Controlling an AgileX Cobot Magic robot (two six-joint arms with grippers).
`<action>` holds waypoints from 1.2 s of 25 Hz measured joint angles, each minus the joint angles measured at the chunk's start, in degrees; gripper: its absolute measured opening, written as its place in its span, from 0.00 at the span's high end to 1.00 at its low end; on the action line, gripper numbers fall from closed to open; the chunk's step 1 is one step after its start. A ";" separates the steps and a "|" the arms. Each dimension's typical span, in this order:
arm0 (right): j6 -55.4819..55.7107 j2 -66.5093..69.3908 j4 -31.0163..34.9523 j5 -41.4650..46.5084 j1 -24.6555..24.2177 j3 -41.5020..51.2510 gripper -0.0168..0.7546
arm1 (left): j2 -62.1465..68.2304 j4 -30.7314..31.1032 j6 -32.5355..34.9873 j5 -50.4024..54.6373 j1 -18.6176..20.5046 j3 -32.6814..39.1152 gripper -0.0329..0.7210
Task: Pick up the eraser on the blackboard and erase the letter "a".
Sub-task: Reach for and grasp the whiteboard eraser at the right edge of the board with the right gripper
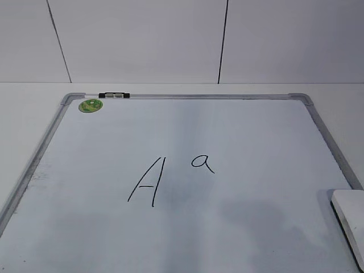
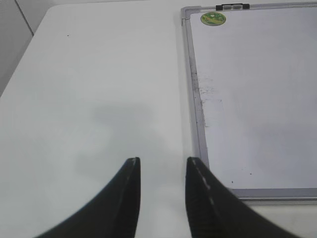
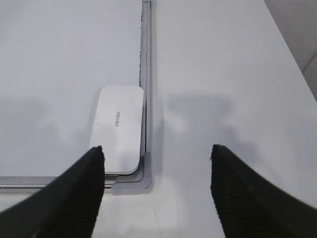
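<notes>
Nothing of the task is seen to be done: the letter "a" [image 1: 202, 163] is unwiped near the middle of the blackboard [image 1: 239, 108], at about 3 o'clock from the capital "A" [image 1: 147, 182]. The eraser [image 1: 350, 216] is left untouched in the board's 4 o'clock corner. The right pincer [image 3: 157, 154] is held wide apart above it, and the left pincer [image 2: 163, 163] is parted, empty, over the tabletop [image 2: 99, 74]; grasping and wiping are judged outstanding.

White table [image 1: 23, 96], plain top. Blackboard [image 1: 187, 96] lies flat on it, grey frame touching the surface; bare table all around the frame.
</notes>
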 joint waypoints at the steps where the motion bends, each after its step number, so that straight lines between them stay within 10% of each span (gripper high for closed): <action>1: 0.00 0.00 0.00 0.00 0.00 0.00 0.28 | 0.00 0.00 0.00 0.00 0.00 0.00 0.64; 30: 0.00 0.00 -2.38 0.00 2.30 0.00 0.28 | 0.00 0.00 0.00 0.00 0.00 0.00 0.64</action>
